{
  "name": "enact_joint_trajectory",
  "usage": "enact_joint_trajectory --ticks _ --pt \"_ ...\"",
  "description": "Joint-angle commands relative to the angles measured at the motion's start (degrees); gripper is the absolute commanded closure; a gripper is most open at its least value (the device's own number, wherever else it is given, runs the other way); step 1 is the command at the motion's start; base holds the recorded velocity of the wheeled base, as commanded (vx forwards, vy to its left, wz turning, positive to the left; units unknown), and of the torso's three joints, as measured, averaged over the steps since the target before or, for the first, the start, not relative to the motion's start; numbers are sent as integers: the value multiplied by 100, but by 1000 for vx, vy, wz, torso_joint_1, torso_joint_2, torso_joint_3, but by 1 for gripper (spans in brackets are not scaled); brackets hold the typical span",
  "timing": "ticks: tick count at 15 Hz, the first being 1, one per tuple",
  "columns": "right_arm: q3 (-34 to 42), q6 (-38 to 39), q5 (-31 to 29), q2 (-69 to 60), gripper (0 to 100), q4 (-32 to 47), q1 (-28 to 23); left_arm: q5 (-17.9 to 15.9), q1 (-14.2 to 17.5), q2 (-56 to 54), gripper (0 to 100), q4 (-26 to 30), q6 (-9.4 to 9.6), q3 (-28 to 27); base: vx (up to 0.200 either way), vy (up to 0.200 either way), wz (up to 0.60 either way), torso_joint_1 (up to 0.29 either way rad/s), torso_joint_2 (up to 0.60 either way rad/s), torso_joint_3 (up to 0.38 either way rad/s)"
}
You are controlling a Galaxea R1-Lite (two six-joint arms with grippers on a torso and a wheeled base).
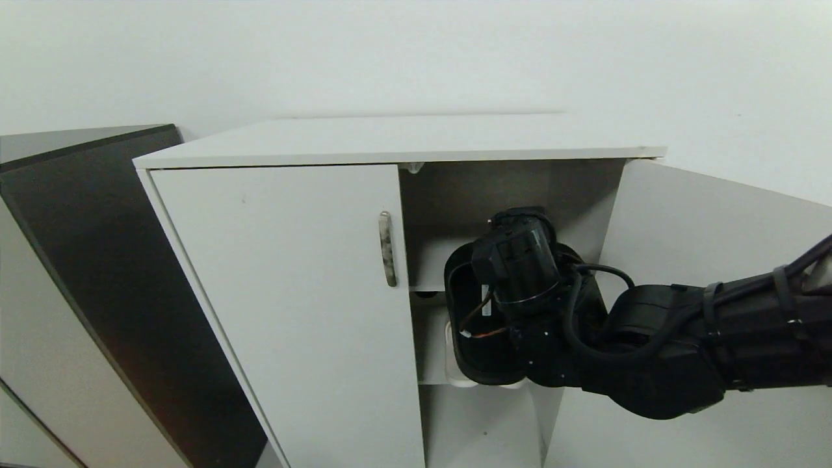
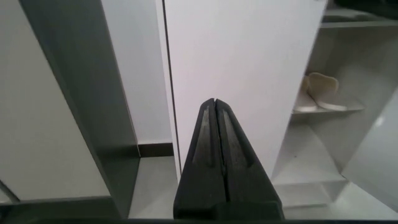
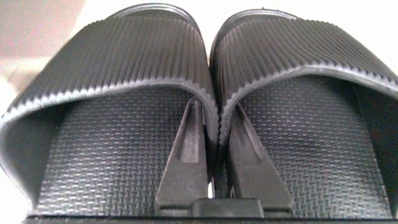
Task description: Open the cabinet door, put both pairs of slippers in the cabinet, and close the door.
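Right gripper [image 3: 213, 107] jaws clamp black slippers [image 3: 124, 81] between them. Left gripper [image 2: 214, 102] jaws closed, empty; white slippers [image 2: 323, 90] on shelf [image 2: 329, 111] beyond.

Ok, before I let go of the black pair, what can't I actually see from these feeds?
- Head view: the right arm's wrist hides the right gripper and whether the black slippers touch the shelf.
- Head view: the black slippers cover most of the white slippers; a pale edge shows.
- Right wrist view: the black slippers block the shelf below them.
- Head view: the bottom edge cuts off the lowest compartment.
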Motion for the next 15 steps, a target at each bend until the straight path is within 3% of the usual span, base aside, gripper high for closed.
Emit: enact_joint_trajectory --ticks 1,6,11,15 --pt "-18 -47 11 11 100 -11 3 1 1 1 100 -7 0 0 200 0 0 2 12 7" --pt "-36 -82 37 169 100 -116 -50 1 1 1 100 -7 0 0 0 0 0 0 0 0" --pt "-537 -99 582 609 100 -142 -410 1 1 1 100 -7 0 0 0 0 0 0 0 0" --pt "-1170 -407 600 1083 100 -213 -612 1 1 1 100 -7 -9 0 0 0 0 0 0 0"
